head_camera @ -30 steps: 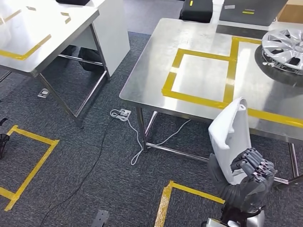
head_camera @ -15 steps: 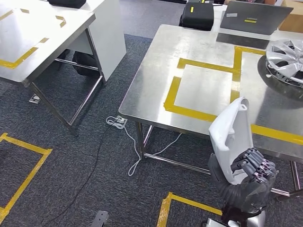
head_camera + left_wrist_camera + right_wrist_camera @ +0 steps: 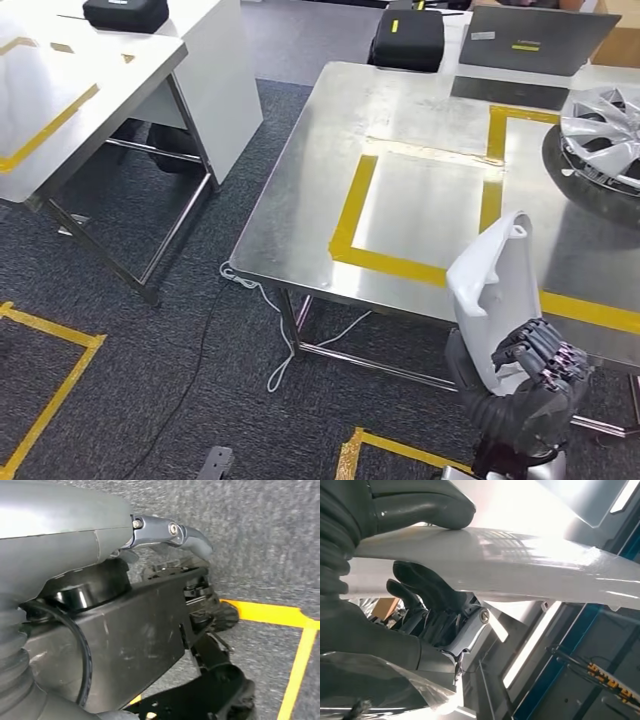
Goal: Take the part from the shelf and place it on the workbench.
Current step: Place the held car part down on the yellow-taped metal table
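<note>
My right hand [image 3: 532,380] holds the white plastic part [image 3: 494,290] upright at the lower right of the head view, just in front of the steel workbench's near edge [image 3: 302,270]. In the right wrist view the thumb [image 3: 433,505] lies on one face of the white part [image 3: 531,560] and the dark fingers [image 3: 429,587] curl against the other. A yellow tape square [image 3: 347,215] marks the bench top beyond the part. My left hand [image 3: 94,535] hangs above the carpet; a grey finger of it shows.
A silver hubcap [image 3: 604,125] lies at the bench's right end. A black case [image 3: 407,38] and a grey lid [image 3: 528,40] sit at the far edge. Another table [image 3: 68,100] stands to the left. A white cable [image 3: 249,290] and yellow tape [image 3: 53,395] run over the carpet.
The whole view has shifted: the workbench sits nearer and lower in the picture, so the camera moved. The white part stays in my right hand's grip.
</note>
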Robot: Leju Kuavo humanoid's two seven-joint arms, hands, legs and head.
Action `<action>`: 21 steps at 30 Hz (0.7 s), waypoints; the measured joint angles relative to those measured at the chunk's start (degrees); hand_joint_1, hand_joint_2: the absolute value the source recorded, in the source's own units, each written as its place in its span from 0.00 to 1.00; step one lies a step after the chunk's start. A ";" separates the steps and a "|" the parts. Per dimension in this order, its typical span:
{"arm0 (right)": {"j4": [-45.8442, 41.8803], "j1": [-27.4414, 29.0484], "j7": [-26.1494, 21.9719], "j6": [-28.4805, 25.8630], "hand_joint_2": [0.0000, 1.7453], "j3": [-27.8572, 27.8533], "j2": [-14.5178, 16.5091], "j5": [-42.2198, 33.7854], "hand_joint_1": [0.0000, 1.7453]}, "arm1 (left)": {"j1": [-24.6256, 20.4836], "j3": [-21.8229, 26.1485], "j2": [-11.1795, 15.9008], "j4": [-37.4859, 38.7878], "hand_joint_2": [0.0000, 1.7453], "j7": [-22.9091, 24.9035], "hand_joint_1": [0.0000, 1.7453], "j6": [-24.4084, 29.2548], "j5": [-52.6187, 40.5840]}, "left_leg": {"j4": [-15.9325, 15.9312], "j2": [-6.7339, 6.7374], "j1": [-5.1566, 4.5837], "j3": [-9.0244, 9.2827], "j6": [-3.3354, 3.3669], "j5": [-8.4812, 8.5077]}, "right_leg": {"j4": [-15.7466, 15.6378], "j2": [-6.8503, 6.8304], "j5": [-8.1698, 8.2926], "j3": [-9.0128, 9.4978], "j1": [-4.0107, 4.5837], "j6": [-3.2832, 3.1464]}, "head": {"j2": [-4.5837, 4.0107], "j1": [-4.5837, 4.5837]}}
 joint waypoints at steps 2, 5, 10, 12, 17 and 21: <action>-0.05 0.00 -0.16 0.01 1.00 -0.09 0.00 0.02 1.00 | -0.07 0.00 -0.03 0.00 1.00 0.00 0.00 0.05 -0.03 | 7.19 0.02 0.16 -3.98 -0.55 -2.93 | -0.13 0.00 -0.48 0.67 0.09 -0.44 | 0.01 -0.03; -0.11 0.17 -0.63 0.01 1.00 -0.30 0.01 0.32 1.00 | -0.11 0.01 0.01 0.00 1.00 0.00 0.00 0.13 -0.07 | 11.21 0.02 0.19 -7.67 -0.38 -3.48 | -0.14 0.23 -1.21 1.57 0.35 -0.64 | 0.00 -0.04; -0.27 0.32 -1.33 0.00 1.00 -0.62 0.07 0.81 1.00 | -0.11 0.00 0.05 0.00 1.00 0.02 0.00 0.19 -0.23 | -2.82 0.01 -0.68 -3.52 1.75 5.05 | -0.26 0.49 -2.01 2.64 0.85 -0.21 | 0.01 0.01; -0.33 0.37 -1.43 0.00 1.00 -0.69 0.07 0.83 1.00 | -0.06 0.00 0.01 0.00 1.00 0.02 0.00 0.21 -0.30 | -3.81 -0.11 -0.71 -3.24 1.27 5.29 | -0.23 0.46 -2.28 2.56 0.94 -0.11 | 0.00 -0.01; -0.37 0.39 -1.54 0.00 1.00 -0.77 0.07 0.82 1.00 | -0.05 0.00 -0.12 0.00 1.00 0.02 0.00 0.22 -0.30 | -3.96 -0.19 -0.66 -3.13 0.55 5.67 | -0.80 0.53 -2.22 2.95 0.90 0.03 | 0.01 0.01; -0.38 0.39 -1.53 0.00 1.00 -0.84 0.08 0.77 1.00 | -0.06 0.00 -0.18 0.00 1.00 0.02 0.00 0.22 -0.30 | -3.95 -0.19 -0.67 -3.14 0.79 5.62 | -1.16 0.54 -2.06 3.11 0.89 0.32 | 0.01 0.01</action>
